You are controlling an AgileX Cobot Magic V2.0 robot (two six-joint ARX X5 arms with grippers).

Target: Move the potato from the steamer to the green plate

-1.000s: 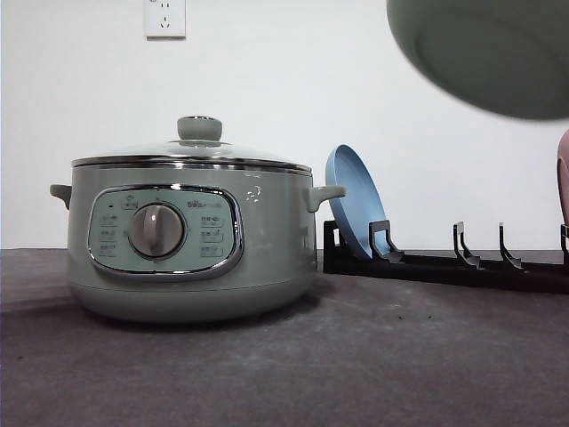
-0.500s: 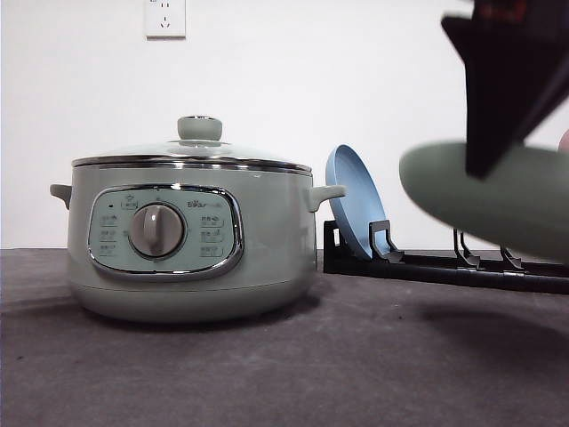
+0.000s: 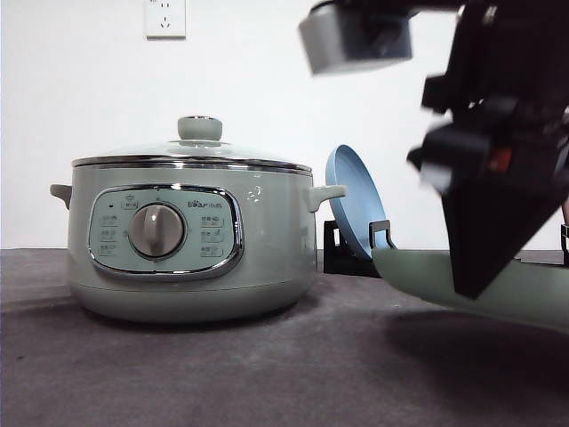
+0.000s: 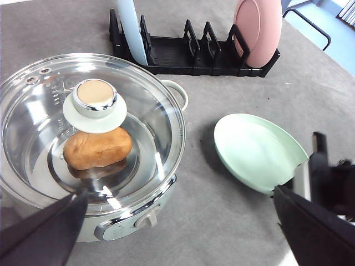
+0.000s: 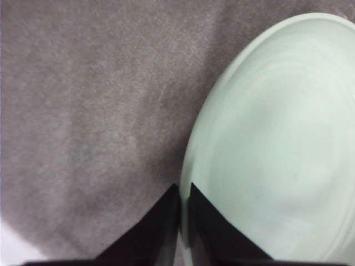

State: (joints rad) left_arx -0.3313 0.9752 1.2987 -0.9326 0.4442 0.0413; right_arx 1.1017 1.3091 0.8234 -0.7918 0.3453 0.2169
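Note:
The steamer (image 3: 187, 240) stands on the left of the table with its glass lid (image 4: 138, 111) on. Through the lid I see the orange-brown potato (image 4: 97, 148) lying inside, under the lid's knob (image 4: 95, 100). My right gripper (image 5: 183, 189) is shut on the rim of the green plate (image 5: 277, 155). It holds the plate tilted and low over the table, right of the steamer (image 4: 166, 183). The green plate (image 3: 413, 274) hangs from the dark right gripper (image 3: 471, 286). My left gripper (image 4: 180, 193) hovers above the steamer, wide open and holding nothing.
A black dish rack (image 4: 188, 52) runs along the back of the table, holding an upright blue plate (image 3: 351, 200) and a pink plate (image 4: 257, 30). Grey mat (image 3: 267, 374) lies open in front of the steamer. The table edge (image 4: 327, 72) is to the right.
The right gripper has carried the green plate down from high at the upper right to just above the table beside the steamer. The steamer and lid have not moved.

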